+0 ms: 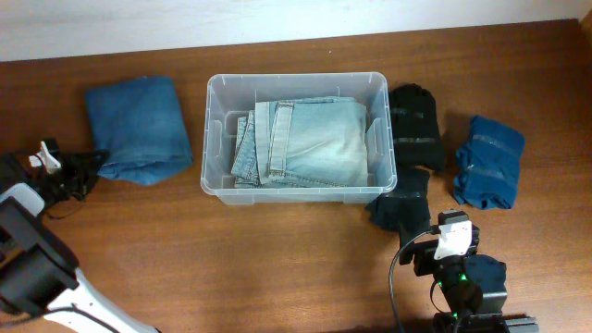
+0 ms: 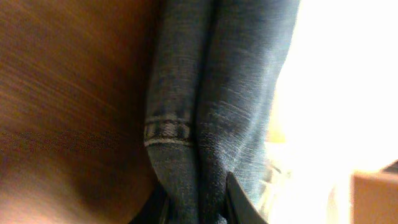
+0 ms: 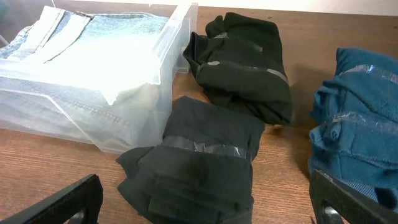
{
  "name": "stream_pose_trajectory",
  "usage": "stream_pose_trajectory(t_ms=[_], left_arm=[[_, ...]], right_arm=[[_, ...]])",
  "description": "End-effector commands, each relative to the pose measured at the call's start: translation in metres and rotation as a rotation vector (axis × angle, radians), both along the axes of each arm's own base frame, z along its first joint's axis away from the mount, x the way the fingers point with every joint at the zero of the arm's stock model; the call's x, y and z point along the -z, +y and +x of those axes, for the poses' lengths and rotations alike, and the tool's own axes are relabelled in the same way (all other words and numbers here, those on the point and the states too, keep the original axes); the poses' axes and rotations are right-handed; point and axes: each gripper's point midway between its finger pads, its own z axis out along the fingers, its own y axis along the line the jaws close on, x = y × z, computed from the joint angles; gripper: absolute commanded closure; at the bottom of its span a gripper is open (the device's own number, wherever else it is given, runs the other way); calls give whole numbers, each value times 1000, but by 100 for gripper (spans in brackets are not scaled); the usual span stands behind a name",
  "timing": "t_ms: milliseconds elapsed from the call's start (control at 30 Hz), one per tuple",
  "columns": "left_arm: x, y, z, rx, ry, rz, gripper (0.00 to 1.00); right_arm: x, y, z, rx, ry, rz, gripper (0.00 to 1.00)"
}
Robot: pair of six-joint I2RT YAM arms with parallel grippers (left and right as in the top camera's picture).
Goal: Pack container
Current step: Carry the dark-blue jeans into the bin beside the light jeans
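Note:
The container (image 1: 298, 81) is a clear plastic bin at mid-table holding folded light-wash jeans (image 1: 310, 141); it also shows in the right wrist view (image 3: 165, 43). A folded dark blue pair of jeans (image 1: 137, 128) lies left of it. My left gripper (image 1: 91, 161) is shut on the near left edge of these jeans; the left wrist view shows the denim (image 2: 205, 93) pinched between the jaws (image 2: 196, 208). My right gripper (image 1: 450, 227) is open and empty, just in front of a folded black garment (image 3: 199, 162), its jaws (image 3: 205, 202) wide apart.
A second black garment (image 1: 416, 125) lies right of the bin, behind the first (image 1: 402, 199). A folded teal-blue garment (image 1: 488, 162) lies at the far right and shows in the right wrist view (image 3: 357, 130). A white wall runs along the table's back edge.

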Motion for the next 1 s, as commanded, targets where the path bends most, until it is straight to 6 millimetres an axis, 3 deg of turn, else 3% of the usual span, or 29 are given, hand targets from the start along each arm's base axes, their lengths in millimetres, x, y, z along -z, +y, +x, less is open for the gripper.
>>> stream_pose_trajectory(t_ms=[0,167,233,300,400,600,800,967], left_arm=[[-131,-30,-5,130,-287,26,99],[-238,-59,-31,153,-453,179,100],[-269,-73,-42,142,-485,209,99],[-297,-93,-54,163,-534,230,99],[-333,-144,-70,230,-603,261,99],[-336,-233,-70,316,-600,350,99],[-303,-328,-54,387,-542,426,99],[-265,-377,-42,412,-472,475,99]], right_arm=[[1,0,0,-1,-3,-3,2],[1,0,0,-1,-3,-3,2],[1,0,0,-1,-3,-3,2],[1,0,0,-1,-3,-3,2],[1,0,0,-1,-3,-3,2],[1,0,0,-1,-3,-3,1],[1,0,0,-1,-3,-3,2],[1,0,0,-1,-3,-3,2]])
